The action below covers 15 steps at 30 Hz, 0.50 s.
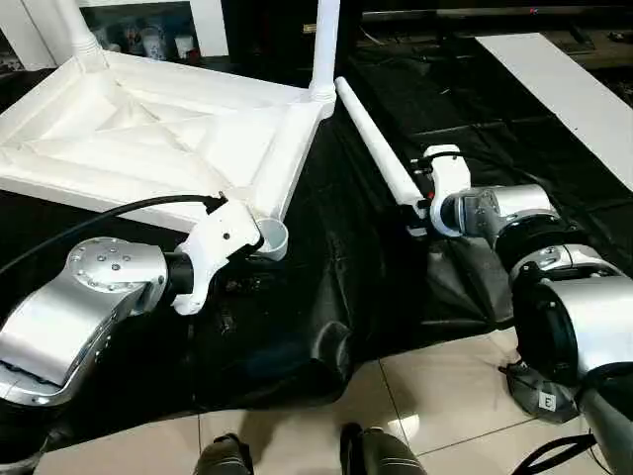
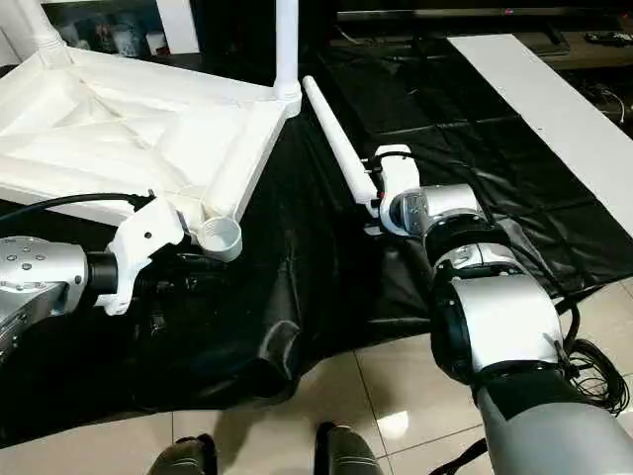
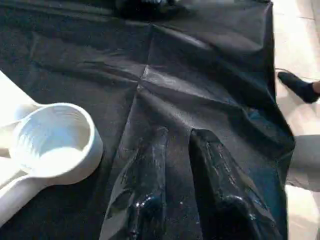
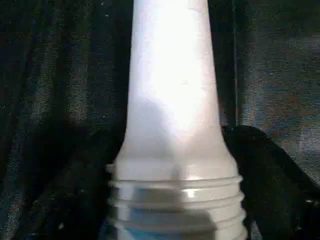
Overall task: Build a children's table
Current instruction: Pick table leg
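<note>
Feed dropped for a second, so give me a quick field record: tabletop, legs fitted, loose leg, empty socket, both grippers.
tabletop: upside down on the black sheet, ribbed underside up
legs fitted: two, upright in the far corner sockets
loose leg: lying on the sheet, threaded end towards the right gripper
empty socket: near corner, beside the left gripper
left gripper: fingers close together, nothing between them
right gripper: at the loose leg's threaded end, grip unclear
</note>
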Tool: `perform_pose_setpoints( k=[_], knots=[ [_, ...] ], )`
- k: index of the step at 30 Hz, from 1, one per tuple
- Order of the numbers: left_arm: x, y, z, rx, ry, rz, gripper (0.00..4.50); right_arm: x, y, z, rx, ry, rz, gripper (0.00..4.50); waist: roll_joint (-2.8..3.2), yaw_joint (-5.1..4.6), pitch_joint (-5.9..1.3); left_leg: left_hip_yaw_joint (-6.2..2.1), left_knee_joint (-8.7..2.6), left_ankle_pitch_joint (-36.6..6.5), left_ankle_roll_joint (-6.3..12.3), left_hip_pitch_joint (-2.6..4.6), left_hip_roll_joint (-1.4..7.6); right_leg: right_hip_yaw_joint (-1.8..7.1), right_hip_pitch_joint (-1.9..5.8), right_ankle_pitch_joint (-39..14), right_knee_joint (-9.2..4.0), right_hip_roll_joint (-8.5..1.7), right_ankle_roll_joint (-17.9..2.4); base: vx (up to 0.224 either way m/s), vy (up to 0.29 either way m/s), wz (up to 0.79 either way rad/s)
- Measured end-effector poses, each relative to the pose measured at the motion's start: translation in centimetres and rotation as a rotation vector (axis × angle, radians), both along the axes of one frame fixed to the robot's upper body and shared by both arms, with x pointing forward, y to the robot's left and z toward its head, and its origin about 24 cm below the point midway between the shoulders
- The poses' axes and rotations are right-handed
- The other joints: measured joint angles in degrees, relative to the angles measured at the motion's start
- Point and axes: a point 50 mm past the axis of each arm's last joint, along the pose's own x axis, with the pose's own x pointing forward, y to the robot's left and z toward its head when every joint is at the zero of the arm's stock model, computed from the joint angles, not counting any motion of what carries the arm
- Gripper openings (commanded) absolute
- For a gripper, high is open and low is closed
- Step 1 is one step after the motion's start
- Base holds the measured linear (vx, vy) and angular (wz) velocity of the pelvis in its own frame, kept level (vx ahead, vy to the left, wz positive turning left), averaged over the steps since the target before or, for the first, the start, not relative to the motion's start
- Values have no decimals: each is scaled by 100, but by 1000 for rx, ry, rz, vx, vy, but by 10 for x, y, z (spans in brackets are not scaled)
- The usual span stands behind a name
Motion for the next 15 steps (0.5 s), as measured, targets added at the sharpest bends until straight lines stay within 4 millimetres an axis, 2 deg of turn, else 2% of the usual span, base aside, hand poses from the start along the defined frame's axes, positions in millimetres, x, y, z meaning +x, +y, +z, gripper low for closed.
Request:
perform_pose_setpoints(
  k=[7,8,11,12,15],
  knots=[
    [5,-1,0,-36,-16,44,186,0,-6,-1,56,-12,-52,292,0,8,0,0,2,0,0,-1,0,0,0,0,1,0,0,0,0,0],
    [9,-2,1,-48,-33,72,215,0,-6,-2,65,-17,-61,280,0,7,0,0,5,0,0,-1,0,0,0,0,1,0,0,0,0,0],
    [19,-2,7,-85,-77,143,220,0,-7,-3,88,-28,-79,275,0,11,0,-1,10,0,0,-3,0,0,0,0,4,0,-1,0,0,0],
    [20,-1,7,-82,-77,153,246,0,-7,-3,91,-30,-83,272,1,9,0,0,10,-1,1,-2,0,1,0,0,4,0,-1,0,0,0],
    [25,0,6,-68,-90,215,259,0,-9,-4,115,-45,-100,272,3,6,1,-1,9,-1,1,-2,0,0,0,0,4,0,0,0,0,0]
  ],
)
